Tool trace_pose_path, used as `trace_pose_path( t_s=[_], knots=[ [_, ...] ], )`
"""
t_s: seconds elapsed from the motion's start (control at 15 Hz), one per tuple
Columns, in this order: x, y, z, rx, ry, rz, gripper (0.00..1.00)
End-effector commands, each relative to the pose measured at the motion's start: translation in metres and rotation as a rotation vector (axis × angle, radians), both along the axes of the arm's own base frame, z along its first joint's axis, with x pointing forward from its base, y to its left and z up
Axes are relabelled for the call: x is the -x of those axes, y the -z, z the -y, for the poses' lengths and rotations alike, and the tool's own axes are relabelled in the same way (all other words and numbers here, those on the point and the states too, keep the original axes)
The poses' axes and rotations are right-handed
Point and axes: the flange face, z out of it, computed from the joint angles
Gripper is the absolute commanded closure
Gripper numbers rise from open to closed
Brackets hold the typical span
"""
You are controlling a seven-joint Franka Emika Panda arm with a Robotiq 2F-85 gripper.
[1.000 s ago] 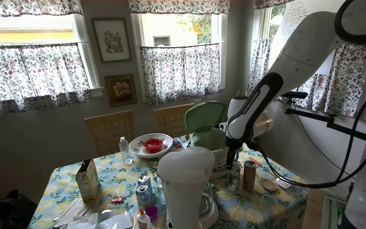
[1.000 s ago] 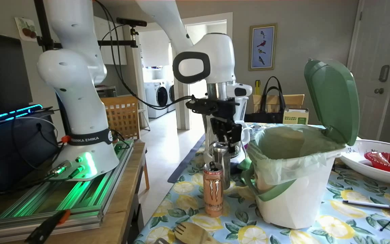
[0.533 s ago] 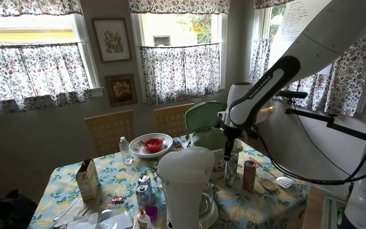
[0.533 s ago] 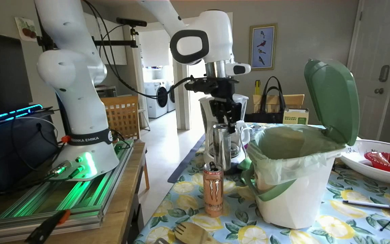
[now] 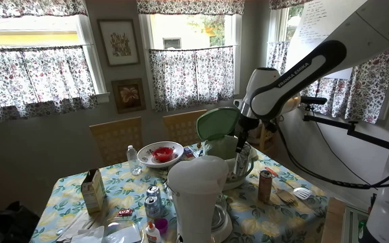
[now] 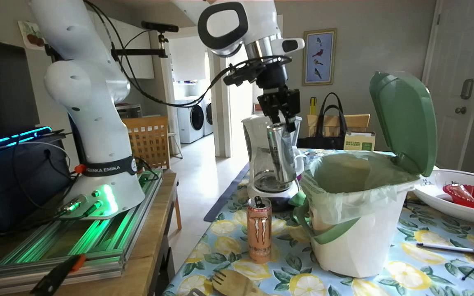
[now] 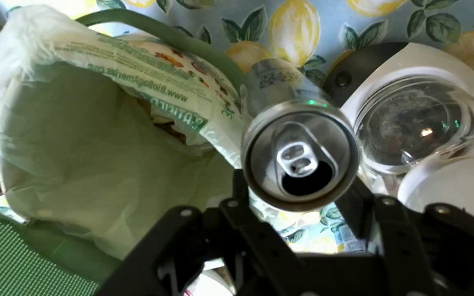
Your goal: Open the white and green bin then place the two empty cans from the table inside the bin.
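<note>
Silver: observed one tilted can [image 6: 283,155] gripped in the hand [image 6: 283,123] above the counter [image 6: 224,258], near upright orange can [image 6: 259,231] and open white and green bin [image 6: 366,242].

Lemon-print table [image 5: 123,190] beneath the white and green bin [image 6: 358,226], orange can [image 6: 259,232], coffee maker [image 5: 198,192], bottle [image 5: 134,161] and carton [image 5: 93,191]
</note>
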Motion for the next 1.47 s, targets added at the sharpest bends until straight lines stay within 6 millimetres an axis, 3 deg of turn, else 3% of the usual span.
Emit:
trace_pose_path(
  t_s=[0.0, 0.47, 0.87, 1.4],
  knots=[
    [0.009, -0.037, 0.008, 0.023, 0.028, 0.068, 0.69],
    [-0.001, -0.071, 0.049, 0.048, 0.103, 0.193, 0.69],
    [-0.015, -0.059, 0.072, 0.055, 0.139, 0.244, 0.69],
    [-0.034, -0.029, 0.081, 0.075, 0.143, 0.239, 0.69]
  ],
)
